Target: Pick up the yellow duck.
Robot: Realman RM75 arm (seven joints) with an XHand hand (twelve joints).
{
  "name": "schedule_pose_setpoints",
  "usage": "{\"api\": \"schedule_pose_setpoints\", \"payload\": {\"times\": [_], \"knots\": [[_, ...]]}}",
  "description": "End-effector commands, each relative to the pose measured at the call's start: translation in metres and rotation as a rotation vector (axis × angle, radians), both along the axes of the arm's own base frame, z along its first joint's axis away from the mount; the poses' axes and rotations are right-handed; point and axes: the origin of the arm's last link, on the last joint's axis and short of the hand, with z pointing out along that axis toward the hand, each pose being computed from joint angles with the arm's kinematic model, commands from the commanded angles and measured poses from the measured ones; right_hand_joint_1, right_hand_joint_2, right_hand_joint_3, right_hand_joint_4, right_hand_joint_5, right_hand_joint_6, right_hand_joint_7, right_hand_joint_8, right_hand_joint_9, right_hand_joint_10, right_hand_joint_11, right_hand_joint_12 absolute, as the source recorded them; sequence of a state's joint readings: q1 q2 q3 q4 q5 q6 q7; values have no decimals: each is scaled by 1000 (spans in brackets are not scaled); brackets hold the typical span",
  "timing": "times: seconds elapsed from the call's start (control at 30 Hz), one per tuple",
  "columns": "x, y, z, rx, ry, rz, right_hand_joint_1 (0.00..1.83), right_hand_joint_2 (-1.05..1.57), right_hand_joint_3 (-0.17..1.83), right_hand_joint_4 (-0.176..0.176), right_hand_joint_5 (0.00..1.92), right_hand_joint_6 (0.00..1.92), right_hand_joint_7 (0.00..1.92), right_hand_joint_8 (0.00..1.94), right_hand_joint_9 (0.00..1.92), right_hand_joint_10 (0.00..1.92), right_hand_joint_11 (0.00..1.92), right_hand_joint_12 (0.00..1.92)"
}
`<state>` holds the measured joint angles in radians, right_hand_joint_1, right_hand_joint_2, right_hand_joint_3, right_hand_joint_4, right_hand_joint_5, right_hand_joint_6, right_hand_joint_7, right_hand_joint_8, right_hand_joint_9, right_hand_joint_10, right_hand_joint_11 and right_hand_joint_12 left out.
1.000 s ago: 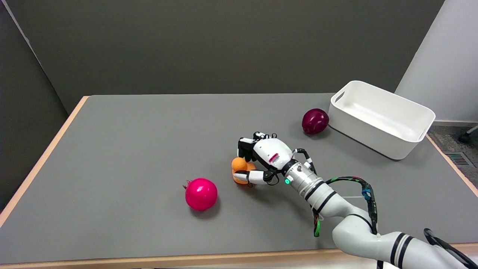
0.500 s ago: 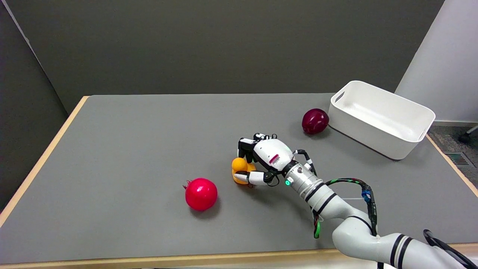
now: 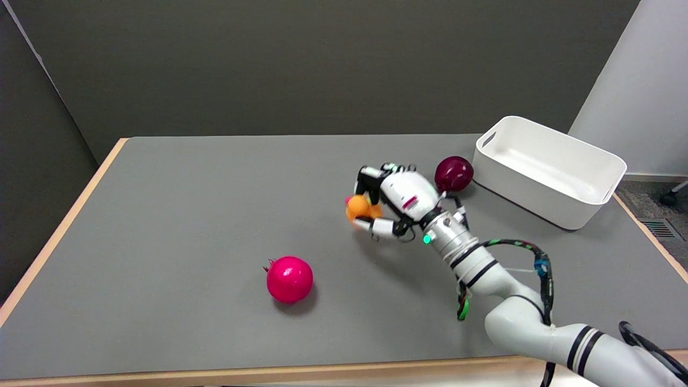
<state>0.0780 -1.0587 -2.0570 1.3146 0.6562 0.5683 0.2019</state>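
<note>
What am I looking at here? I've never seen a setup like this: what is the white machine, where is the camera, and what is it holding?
This is a single view from a camera above the table's near side. The white jointed arm entering at lower right is a robot's right arm, ending in a many-fingered right hand. That hand grips a small yellow duck. On the grey table lie a pink pomegranate, a dark red fruit and an empty white bin.

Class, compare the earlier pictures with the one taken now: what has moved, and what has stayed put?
The right hand, already gripping the yellow duck, has lifted it off the table and carried it up and towards the far right. The pink pomegranate, dark red fruit and white bin have not moved.
</note>
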Motion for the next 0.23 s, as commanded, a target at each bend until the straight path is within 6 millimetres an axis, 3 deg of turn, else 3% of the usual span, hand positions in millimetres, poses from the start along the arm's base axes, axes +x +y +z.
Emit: {"api": "schedule_pose_setpoints", "payload": {"times": [0.03, 0.23], "knots": [[88, -17, 72, -204, 116, 260, 1157, 1078, 502, -176, 616, 1607, 669, 1655, 817, 1920, 437, 1646], [116, -14, 112, -319, 110, 328, 1159, 1071, 512, -176, 623, 1601, 673, 1650, 824, 1921, 428, 1682]]}}
